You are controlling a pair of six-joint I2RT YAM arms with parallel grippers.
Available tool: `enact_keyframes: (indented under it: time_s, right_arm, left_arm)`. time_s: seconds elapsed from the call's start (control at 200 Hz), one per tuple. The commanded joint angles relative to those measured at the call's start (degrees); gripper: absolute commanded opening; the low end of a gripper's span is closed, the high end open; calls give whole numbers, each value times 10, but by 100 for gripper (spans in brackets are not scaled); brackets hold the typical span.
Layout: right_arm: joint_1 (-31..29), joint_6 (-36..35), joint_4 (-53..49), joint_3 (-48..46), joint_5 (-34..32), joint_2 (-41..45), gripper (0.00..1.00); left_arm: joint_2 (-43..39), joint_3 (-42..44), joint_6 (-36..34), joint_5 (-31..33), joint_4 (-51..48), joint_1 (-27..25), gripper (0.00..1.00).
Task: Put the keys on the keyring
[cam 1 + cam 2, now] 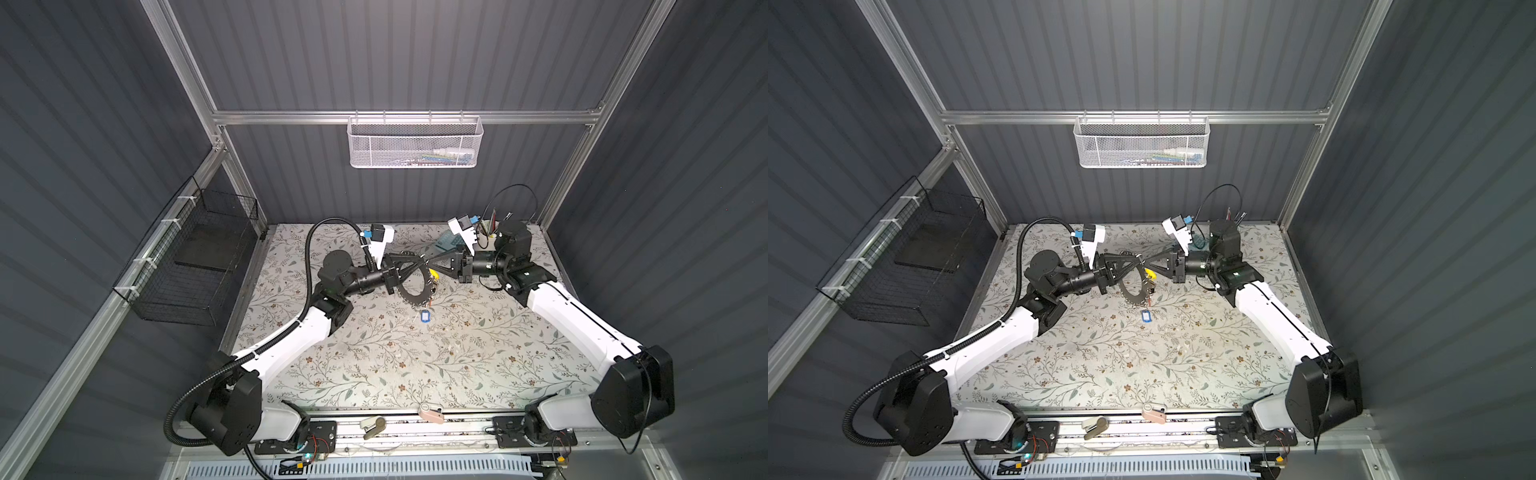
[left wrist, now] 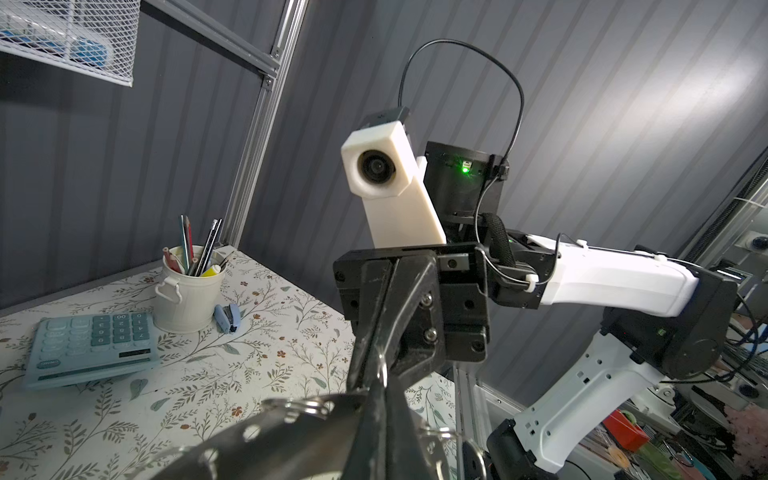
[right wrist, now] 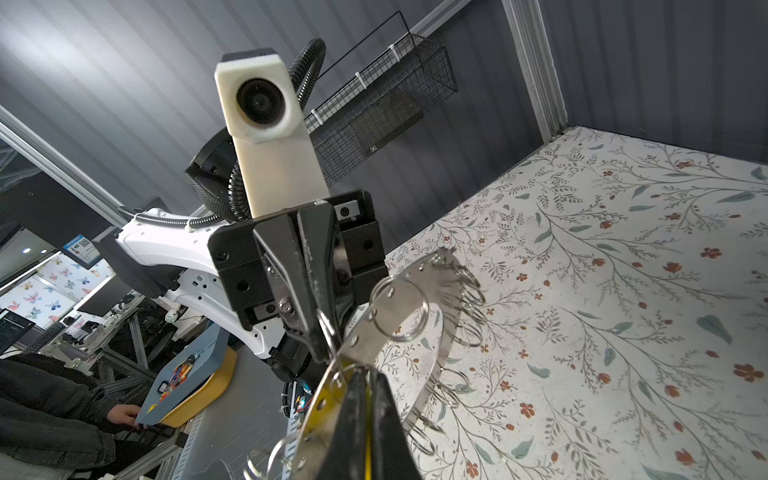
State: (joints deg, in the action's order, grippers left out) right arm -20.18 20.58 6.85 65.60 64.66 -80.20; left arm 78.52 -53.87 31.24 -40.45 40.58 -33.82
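Observation:
The keyring (image 1: 409, 297) (image 1: 1129, 296) is a flat grey metal ring with wire loops. It is held tilted above the floral table, and both grippers meet at its upper rim. My left gripper (image 1: 420, 259) (image 2: 384, 411) is shut on the ring's flat band (image 2: 291, 440). My right gripper (image 1: 429, 262) (image 3: 365, 386) is shut beside a yellow-tagged key (image 1: 433, 274), and yellow shows between its fingers at one of the ring's loops. A blue-tagged key (image 1: 424, 316) (image 1: 1145, 316) sits just under the ring's lower edge. In the right wrist view the ring (image 3: 403, 299) curves away past the left gripper (image 3: 328, 336).
At the back right of the table are a pale blue calculator (image 2: 91, 345), a white cup of pens (image 2: 189, 299) and a small blue clip-like object (image 2: 227, 318). A white mesh basket (image 1: 415, 141) hangs on the back wall. A black wire basket (image 1: 195, 257) hangs on the left. A pink object (image 1: 431, 413) lies at the front edge.

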Motion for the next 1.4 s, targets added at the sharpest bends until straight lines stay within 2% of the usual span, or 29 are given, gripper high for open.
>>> enact_keyframes:
  time_s: [0.0,0.295,0.725,0.915,1.156,1.396]
  right_arm:
    - [11,5,1,5,-2,6,0]
    - [33,-4,-16,7,-3,34,0]
    - [32,12,6,-3,-5,35,0]
    - [34,1,-5,-4,-22,36,21]
    - [51,-3,-15,-9,-63,50,28]
    - [59,-42,-84,-27,-216,86,48]
  left_arm:
    - [-10,0,-17,1,28,-4,0]
    - [-20,5,-44,12,-6,-4,0]
    - [-8,1,-33,-1,-2,-4,0]
    - [-8,1,-25,-3,9,-4,0]
    - [-22,6,-41,6,-22,-4,0]
    - [-25,8,-86,40,-132,-4,0]
